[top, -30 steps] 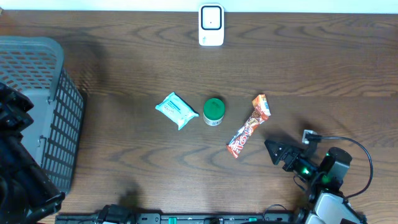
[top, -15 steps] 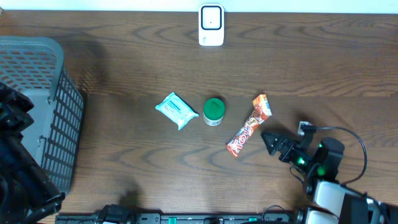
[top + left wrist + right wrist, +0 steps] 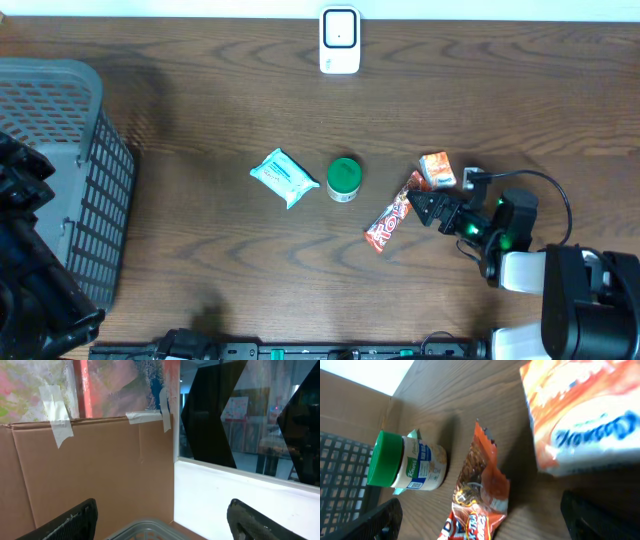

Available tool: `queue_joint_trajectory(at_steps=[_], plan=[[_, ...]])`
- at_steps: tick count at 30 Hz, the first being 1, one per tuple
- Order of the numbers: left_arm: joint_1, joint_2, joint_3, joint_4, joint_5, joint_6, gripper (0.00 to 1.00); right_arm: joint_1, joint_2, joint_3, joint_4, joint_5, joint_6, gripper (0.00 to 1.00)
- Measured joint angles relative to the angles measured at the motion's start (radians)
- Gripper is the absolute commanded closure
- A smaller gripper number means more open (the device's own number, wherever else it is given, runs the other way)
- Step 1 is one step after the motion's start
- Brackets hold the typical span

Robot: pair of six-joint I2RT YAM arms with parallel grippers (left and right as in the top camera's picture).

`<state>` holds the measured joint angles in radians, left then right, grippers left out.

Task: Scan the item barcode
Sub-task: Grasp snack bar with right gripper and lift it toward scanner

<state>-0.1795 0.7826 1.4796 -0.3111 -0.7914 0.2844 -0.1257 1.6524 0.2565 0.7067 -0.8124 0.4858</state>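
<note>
**Right pincer is moving wide open at the snack bar**

On the near right side of the desk (image 3: 200, 260), the right pincer (image 3: 432, 207) is pointing to the left with its jaws spread wide, and it is gripping nothing. Its tips are reaching the upper part of the snack bar (image 3: 390, 220), which is lying slantwise just right of the centre. I cannot tell whether they are touching it. In the right wrist view the red and orange wrapper is lying flat on the wood between the two dark fingers (image 3: 370, 522). Just beside the pincer an orange and white packet (image 3: 437, 170) with blue letters is showing. It is a separate thing, not one end of the same wrapper.

On the near left side, the left pincer (image 3: 162, 520) is hanging over the grey basket (image 3: 60, 100), also wide open and empty, and it is facing a cardboard wall (image 3: 100, 470).

Farther in, a jar with a green lid (image 3: 343, 179) is standing upright, just left of the snack bar. A small teal packet (image 3: 284, 177) is lying just beside the jar. At the far edge the white scanner (image 3: 340, 40) is standing well apart from all of them.
</note>
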Motion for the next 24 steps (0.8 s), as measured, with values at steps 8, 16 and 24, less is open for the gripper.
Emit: queue_joint_trajectory(at_steps=[8, 16, 24], plan=[[0.0, 0.0, 0.0, -0.003, 0.0, 0.0, 0.17, 0.067, 0.095, 0.069, 0.019, 0.023, -0.013, 0.28], [0.0, 0.0, 0.0, -0.004, 0.0, 0.0, 0.17, 0.099, 0.172, 0.089, 0.011, 0.043, 0.0, 0.99], [0.0, 0.0, 0.0, -0.007, 0.0, 0.0, 0.17, 0.06, 0.107, 0.045, 0.071, -0.021, 0.032, 0.99]])
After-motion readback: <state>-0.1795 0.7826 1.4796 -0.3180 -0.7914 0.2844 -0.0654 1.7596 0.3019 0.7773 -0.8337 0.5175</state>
